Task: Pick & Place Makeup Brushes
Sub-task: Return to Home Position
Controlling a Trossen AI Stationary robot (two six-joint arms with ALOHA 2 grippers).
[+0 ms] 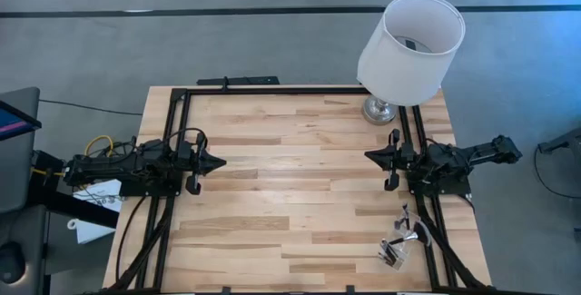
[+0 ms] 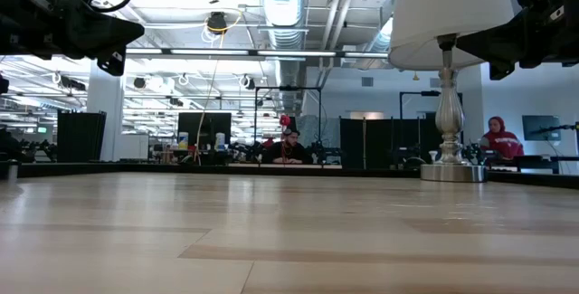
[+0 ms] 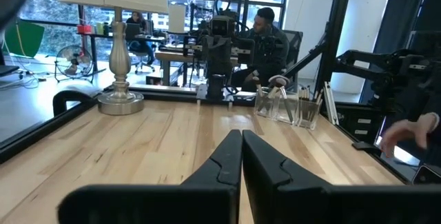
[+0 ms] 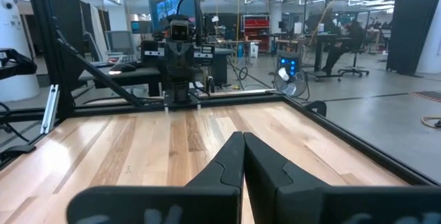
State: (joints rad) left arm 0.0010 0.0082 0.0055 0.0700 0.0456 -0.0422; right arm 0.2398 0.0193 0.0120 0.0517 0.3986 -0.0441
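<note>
High view first: both arms sit pulled in at opposite side edges of the worktop (image 1: 290,186), facing each other across bare wood. The left gripper (image 1: 218,162) hangs over the left edge and the right gripper (image 1: 370,156) over the right edge. They're well apart.

Each wrist view shows its own fingers pressed tight together with nothing between them, both the left (image 3: 242,133) and the right (image 4: 243,134).

The makeup brushes (image 1: 406,231) stand in the transparent organizer (image 1: 398,248). It's on the right side toward the front right corner, just beside the right arm's base. From above it's a jumble of clear plastic and dark handles, so I can't count them. The left wrist view is kinder, showing thin handles upright in the clear compartments (image 3: 286,107), one with a pale fluffy head. The organizer looks like it's right against the black frame rail (image 1: 434,231), maybe touching, hard to say.

Only other thing on the wood is a lamp (image 1: 410,45) with a white shade and silver base, at the far right corner close to the right arm.

Beyond the right edge a person (image 3: 267,38) sits, and a hand (image 3: 406,133) shows beyond the front edge.
</note>
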